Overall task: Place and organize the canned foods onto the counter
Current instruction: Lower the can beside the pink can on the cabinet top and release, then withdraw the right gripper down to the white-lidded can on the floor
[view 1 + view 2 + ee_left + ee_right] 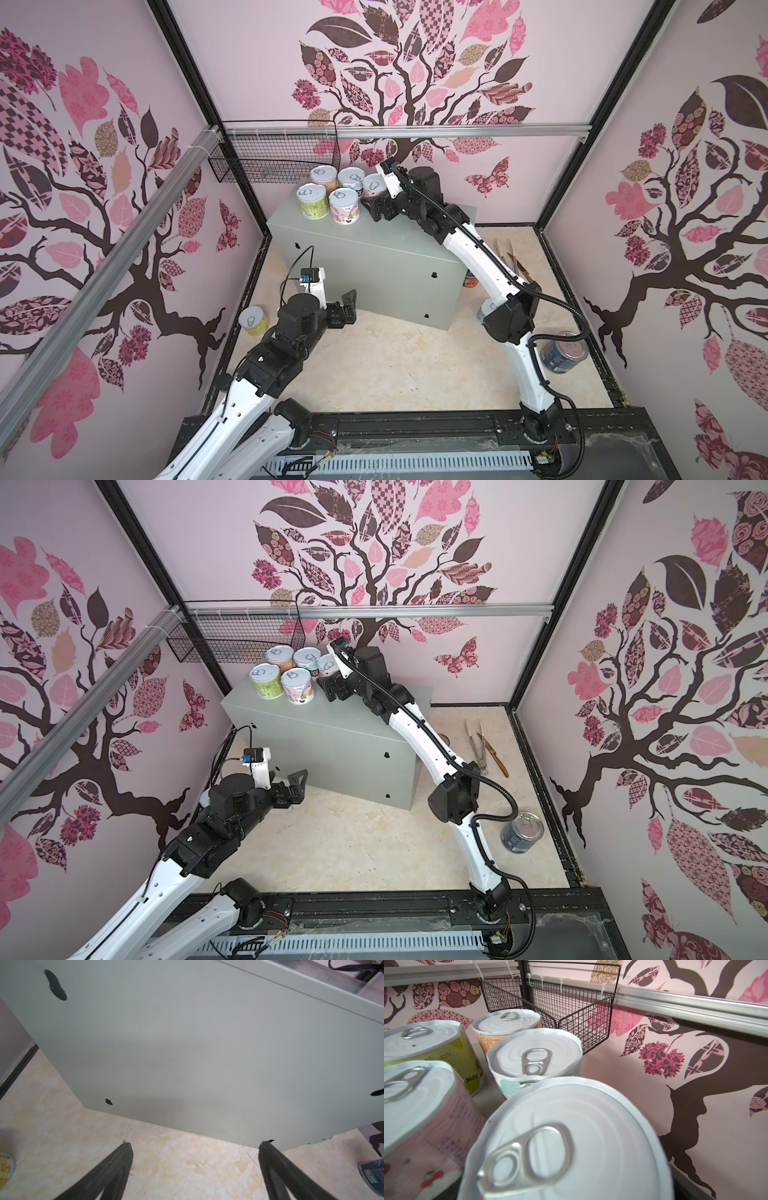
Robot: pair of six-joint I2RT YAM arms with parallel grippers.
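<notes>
Grey counter holds five cans at its far left corner. Your right gripper is at the rightmost one; I cannot tell how its jaws stand. Your left gripper hangs before the counter, jaws apart, empty. Yellow can left of the counter and blue can right of it are not yet placed.

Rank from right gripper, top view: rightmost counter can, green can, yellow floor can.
1. Rightmost counter can, right beside the right gripper.
2. Green can, left corner of the counter.
3. Yellow floor can, down low, far left.
</notes>
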